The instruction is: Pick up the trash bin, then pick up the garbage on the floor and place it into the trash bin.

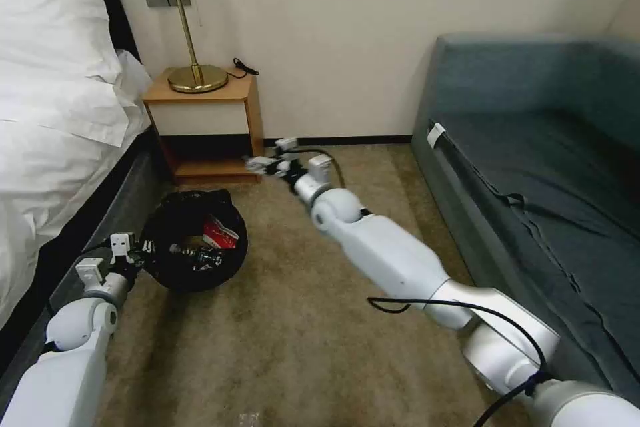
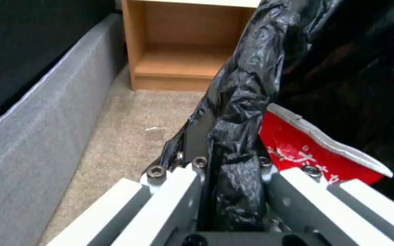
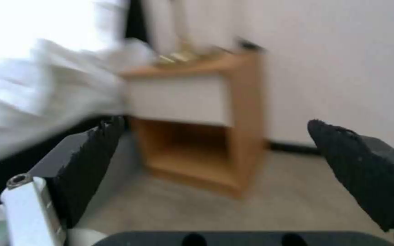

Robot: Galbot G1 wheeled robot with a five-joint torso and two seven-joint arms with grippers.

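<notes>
**Left claw holds the bin at its rim; right claw hangs open near the nightstand**

From my head view, the trash bin [image 1: 195,240] sits low beside the bed [image 1: 60,147], its black liner draped over the rim, with a red snack packet [image 1: 220,233] lying inside it. My left gripper [image 1: 190,255] reaches in from the bed side and is clamped over the near rim. My left wrist view gives what the head view cannot: the fingers [image 2: 192,136] pinch a fold of the black bag [image 2: 243,102] between them, and the red packet [image 2: 315,150] lies just beyond, inside the liner.

My right arm stretches forward across the carpet [image 1: 287,320], and the right gripper [image 1: 267,163] hovers by the foot of the wooden nightstand [image 1: 200,120], well away from the sofa [image 1: 533,167]. From the head view I cannot judge its jaws. My right wrist view settles it: the two black pads [image 3: 92,160] stand wide apart with nothing between them, and the nightstand's open lower shelf [image 3: 192,160] lies ahead.
</notes>
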